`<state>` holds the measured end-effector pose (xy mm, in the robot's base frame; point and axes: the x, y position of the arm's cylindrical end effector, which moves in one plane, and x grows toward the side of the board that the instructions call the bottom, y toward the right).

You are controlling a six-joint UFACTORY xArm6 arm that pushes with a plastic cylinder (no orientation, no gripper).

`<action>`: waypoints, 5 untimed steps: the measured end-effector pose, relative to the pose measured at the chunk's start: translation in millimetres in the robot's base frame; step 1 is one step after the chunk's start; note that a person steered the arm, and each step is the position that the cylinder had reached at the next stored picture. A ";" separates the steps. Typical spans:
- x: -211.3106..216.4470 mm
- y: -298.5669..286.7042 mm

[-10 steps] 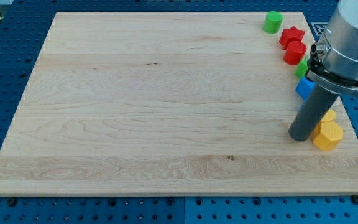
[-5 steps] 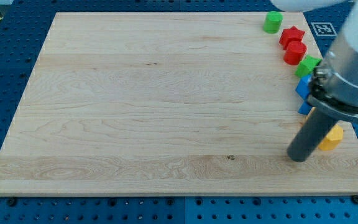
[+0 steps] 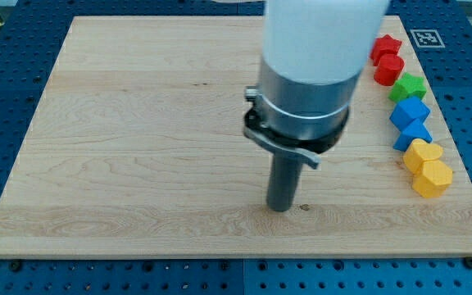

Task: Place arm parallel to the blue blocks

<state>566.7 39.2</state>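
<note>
Tip (image 3: 280, 208) on bare board (image 3: 138, 123), no pincer visible, 2 blue blocks (image 3: 409, 123) well right.

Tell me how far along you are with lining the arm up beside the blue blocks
Nothing looks done yet. My tip rests on the wooden board near its bottom middle, well to the view's left of the two blue blocks, which sit in the column along the right edge between the green block and the yellow blocks. Left: sliding right to stop alongside the blue pair.
</note>
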 end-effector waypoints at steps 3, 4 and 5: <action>-14.0 -13.6; -54.8 -23.3; -129.6 -23.3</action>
